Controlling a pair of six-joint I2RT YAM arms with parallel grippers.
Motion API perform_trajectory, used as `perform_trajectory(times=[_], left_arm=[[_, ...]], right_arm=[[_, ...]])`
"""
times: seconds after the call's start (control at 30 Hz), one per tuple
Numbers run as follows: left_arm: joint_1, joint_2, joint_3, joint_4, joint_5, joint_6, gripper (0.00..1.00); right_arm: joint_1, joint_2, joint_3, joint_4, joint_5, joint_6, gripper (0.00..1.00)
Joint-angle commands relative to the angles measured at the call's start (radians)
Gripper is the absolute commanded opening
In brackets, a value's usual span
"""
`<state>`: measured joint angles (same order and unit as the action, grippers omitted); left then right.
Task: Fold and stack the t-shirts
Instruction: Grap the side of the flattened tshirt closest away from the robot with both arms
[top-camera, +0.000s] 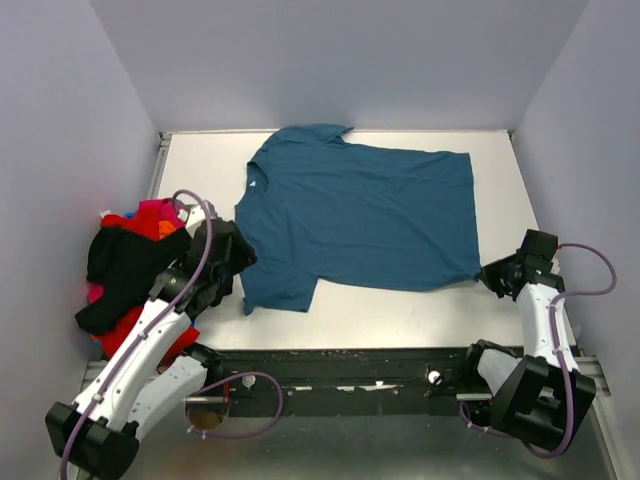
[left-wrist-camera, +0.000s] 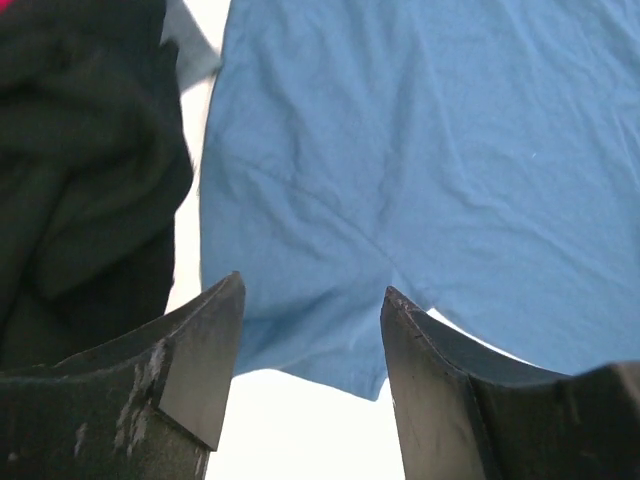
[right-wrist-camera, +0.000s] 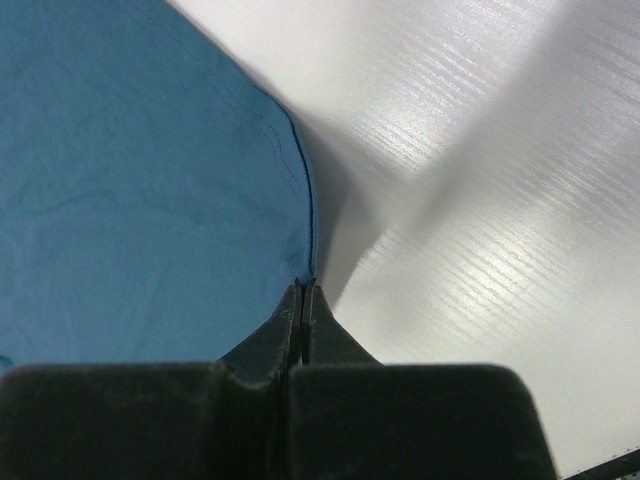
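The teal-blue t-shirt (top-camera: 360, 215) lies spread flat on the white table (top-camera: 400, 320), collar to the left. My left gripper (top-camera: 235, 262) is open and empty, its jaws apart just short of the shirt's near-left sleeve (left-wrist-camera: 330, 340); it shows in the left wrist view (left-wrist-camera: 313, 290). My right gripper (top-camera: 487, 275) is shut on the shirt's near-right hem corner, seen in the right wrist view (right-wrist-camera: 303, 285) with the cloth (right-wrist-camera: 130, 180) running to the fingertips. A pile at the left holds the black shirt (top-camera: 125, 265), red (top-camera: 125, 222), magenta (top-camera: 158, 208) and orange (top-camera: 165, 228) ones.
The black shirt (left-wrist-camera: 80, 150) lies close to the left of my left gripper. Grey walls enclose the table on the left, back and right. A dark rail (top-camera: 340, 370) with the arm bases runs along the near edge.
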<state>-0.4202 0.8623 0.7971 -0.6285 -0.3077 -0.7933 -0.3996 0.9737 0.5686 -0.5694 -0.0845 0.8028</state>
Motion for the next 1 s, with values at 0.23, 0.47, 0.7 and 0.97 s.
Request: perform_trajectory(times=[0.23,0.47,0.7,0.97], left_arm=[[-0.120,-0.091,-0.171,-0.195,0.006,-0.236,0.67],[-0.138,-0.013,-0.246,-0.176,-0.013,-0.365,0.64],[-0.152,-0.002,-0.286,-0.140,-0.024,-0.376,0.63],[-0.153,0.004,-0.311,-0.064,-0.034,-0.366,0.57]], right_arm=[[-0.005,-0.004,-0.006,0.009,-0.026,-0.013,0.01],[-0.005,0.000,-0.009,0.014,-0.031,-0.013,0.01],[-0.007,0.008,-0.009,0.019,-0.040,-0.017,0.01],[-0.005,0.017,-0.012,0.028,-0.050,-0.016,0.01]])
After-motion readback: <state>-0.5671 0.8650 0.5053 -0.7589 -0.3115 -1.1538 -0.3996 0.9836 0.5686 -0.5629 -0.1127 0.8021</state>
